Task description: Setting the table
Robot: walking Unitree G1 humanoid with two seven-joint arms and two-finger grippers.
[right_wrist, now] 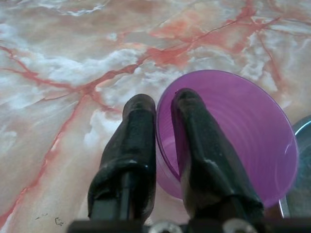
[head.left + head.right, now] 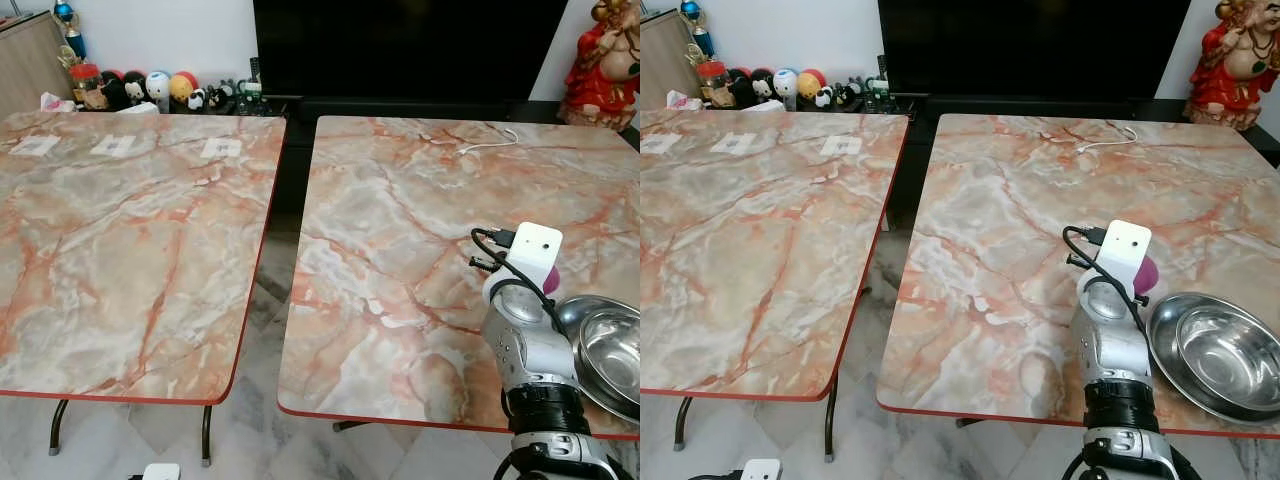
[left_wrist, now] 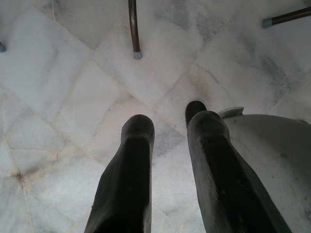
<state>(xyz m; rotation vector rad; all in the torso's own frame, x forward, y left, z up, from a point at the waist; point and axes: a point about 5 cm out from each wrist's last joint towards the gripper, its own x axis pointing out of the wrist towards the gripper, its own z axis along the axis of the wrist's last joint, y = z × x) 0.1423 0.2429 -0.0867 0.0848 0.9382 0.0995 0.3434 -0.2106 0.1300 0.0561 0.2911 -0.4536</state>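
A purple plastic cup [image 1: 233, 131] is standing on the right marble table [image 2: 400, 220], its rim between the two open black fingers of my right gripper [image 1: 164, 109], one finger inside and one outside. In the eye views the cup [image 2: 1147, 273] peeks out behind the white wrist camera box. A steel bowl [image 2: 1217, 352] sits on the table's near right edge, just right of the cup. My left gripper [image 3: 167, 119] hangs low over the white floor tiles, fingers a little apart and empty.
A second marble table [image 2: 120, 220] stands to the left with three white labels near its far edge; a narrow gap of floor separates the tables. A white cable [image 2: 490, 140] lies at the right table's far side. Toys, a dark TV and a red statue [image 2: 605, 60] line the back.
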